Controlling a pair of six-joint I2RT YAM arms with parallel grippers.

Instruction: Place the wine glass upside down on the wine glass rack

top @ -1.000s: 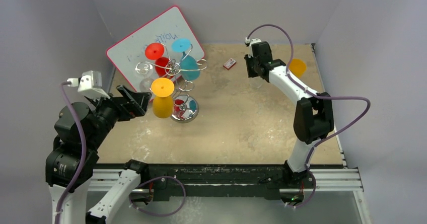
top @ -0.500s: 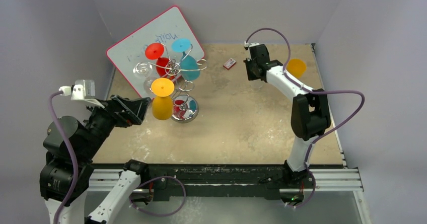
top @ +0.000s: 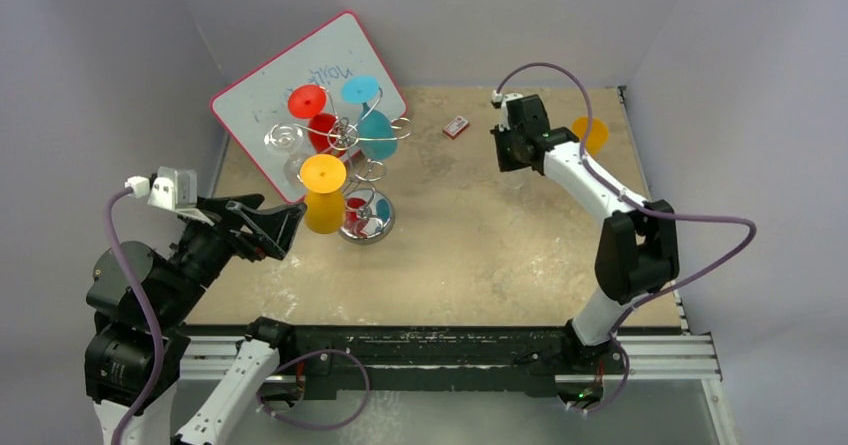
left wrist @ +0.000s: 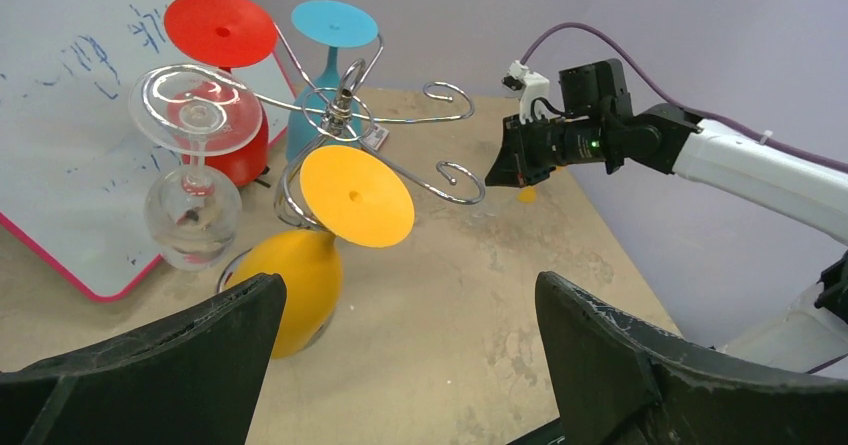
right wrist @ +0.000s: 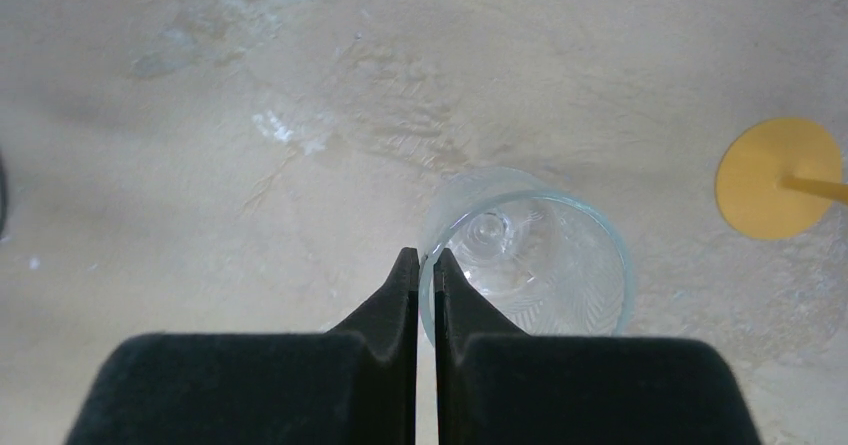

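Note:
The wine glass rack [top: 347,137] is a silver wire stand with scroll arms on a round shiny base [top: 372,228], at the back left. It also shows in the left wrist view [left wrist: 340,117]. Red, blue, yellow and clear glasses hang on it upside down. My right gripper [right wrist: 427,260] is shut on the rim of a clear wine glass [right wrist: 545,280], which is upright under it; in the top view that gripper [top: 512,155] is at the back, right of centre. My left gripper [top: 282,227] is open and empty, just left of the hanging yellow glass [left wrist: 290,290].
A pink-framed whiteboard [top: 285,80] leans behind the rack. A small red object [top: 456,127] lies at the back. Another yellow wine glass [top: 590,133] stands at the back right, its foot showing in the right wrist view [right wrist: 778,177]. Grey walls close three sides.
My left arm has stayed close beside the rack with its jaws open. My right gripper has shifted slightly toward the front, still shut on the clear glass.

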